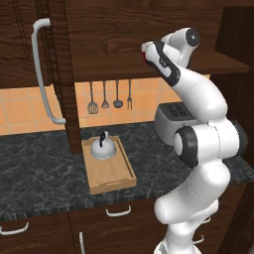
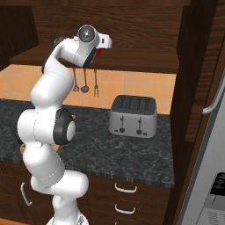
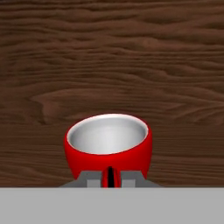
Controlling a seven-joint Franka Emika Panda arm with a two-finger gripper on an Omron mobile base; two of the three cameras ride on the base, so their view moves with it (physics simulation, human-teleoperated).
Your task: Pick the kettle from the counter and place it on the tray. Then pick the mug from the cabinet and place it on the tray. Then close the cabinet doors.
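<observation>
The small red mug (image 3: 108,151) with a pale inside sits close in front of the hand, against the dark wood of the cabinet (image 3: 109,57). My gripper (image 3: 110,176) is shut on the mug's handle, the two tips almost together. In the base views the hand is up at the cabinet shelf (image 1: 225,63), with a sliver of the red mug (image 1: 145,59) (image 2: 100,52) beside the gripper (image 1: 147,51) (image 2: 107,43). The silver-white kettle (image 1: 103,147) stands upright on the wooden tray (image 1: 115,178) on the dark marbled counter (image 1: 39,168).
The left cabinet door (image 1: 62,74) stands open with its curved bar handle (image 1: 42,74). A boxy silver toaster (image 1: 168,119) (image 2: 133,116) sits right of the tray. Utensils (image 1: 105,96) hang on the tiled wall. Drawers with silver pulls (image 1: 119,212) lie below.
</observation>
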